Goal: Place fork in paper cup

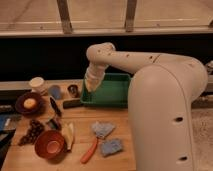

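The paper cup point(36, 84) is cream-white and stands upright at the table's back left. My gripper point(90, 88) hangs at the end of the white arm, raised above the table over the left edge of the green tray point(112, 94), well to the right of the cup. I cannot see whether it holds anything. A slim dark utensil point(54, 106) lies on the table below the blue cup. I cannot tell whether it is the fork. No other fork shows.
A blue cup point(55, 91) and a dark can point(73, 90) stand between the paper cup and the tray. Also here are a black-handled utensil point(72, 103), a dark bowl point(20, 106), an orange bowl point(49, 144), grapes point(32, 131), a carrot point(90, 150) and two cloths point(102, 129).
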Controlling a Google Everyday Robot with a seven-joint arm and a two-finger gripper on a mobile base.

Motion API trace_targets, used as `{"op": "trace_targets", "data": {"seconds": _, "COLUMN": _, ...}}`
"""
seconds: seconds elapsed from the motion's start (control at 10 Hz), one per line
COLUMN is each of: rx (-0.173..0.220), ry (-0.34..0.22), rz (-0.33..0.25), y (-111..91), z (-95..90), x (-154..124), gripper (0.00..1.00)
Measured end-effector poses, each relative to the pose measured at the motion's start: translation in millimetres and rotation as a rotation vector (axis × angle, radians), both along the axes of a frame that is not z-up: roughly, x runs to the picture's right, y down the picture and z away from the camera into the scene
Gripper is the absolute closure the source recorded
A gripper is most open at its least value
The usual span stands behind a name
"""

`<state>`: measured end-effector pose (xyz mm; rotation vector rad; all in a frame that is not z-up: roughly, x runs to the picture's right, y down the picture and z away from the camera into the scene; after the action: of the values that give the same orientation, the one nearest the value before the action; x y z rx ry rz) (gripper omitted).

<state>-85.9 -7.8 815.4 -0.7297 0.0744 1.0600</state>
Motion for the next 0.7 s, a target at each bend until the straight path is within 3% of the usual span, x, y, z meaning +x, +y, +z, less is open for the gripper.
{"op": "trace_targets", "data": {"seconds": 0.4, "rx": 0.038, "ry": -0.11, "rz": -0.065, "y": -40.5, "z": 17.6, "x": -58.2, "gripper": 1.0}}
{"op": "trace_targets", "data": {"seconds": 0.7, "rx": 0.053, "ry": -0.141, "rz": -0.077, "y": -51.2, "z": 20.8, "x": -72.4, "gripper": 1.0}}
